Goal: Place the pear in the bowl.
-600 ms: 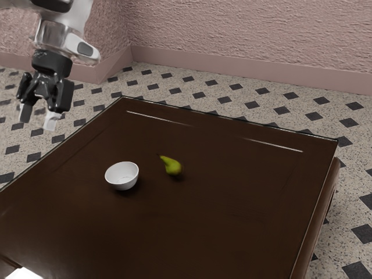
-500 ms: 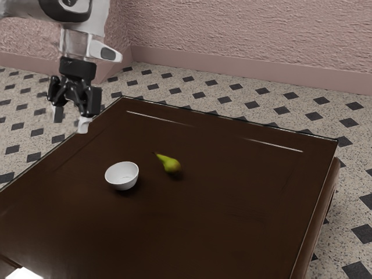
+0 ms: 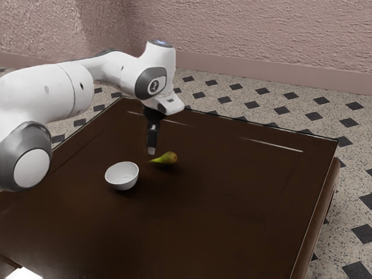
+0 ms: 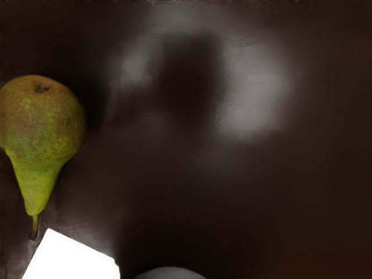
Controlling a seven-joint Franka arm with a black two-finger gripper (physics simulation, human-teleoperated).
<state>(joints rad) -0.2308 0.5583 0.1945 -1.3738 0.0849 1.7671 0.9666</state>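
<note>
Indoors, glossy dark-brown table [image 3: 232, 221].

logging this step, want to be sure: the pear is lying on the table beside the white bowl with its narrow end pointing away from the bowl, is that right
Not quite: the narrow end points toward the bowl's side, as the exterior view shows. The pear is indeed lying on the table beside the white bowl.
</note>
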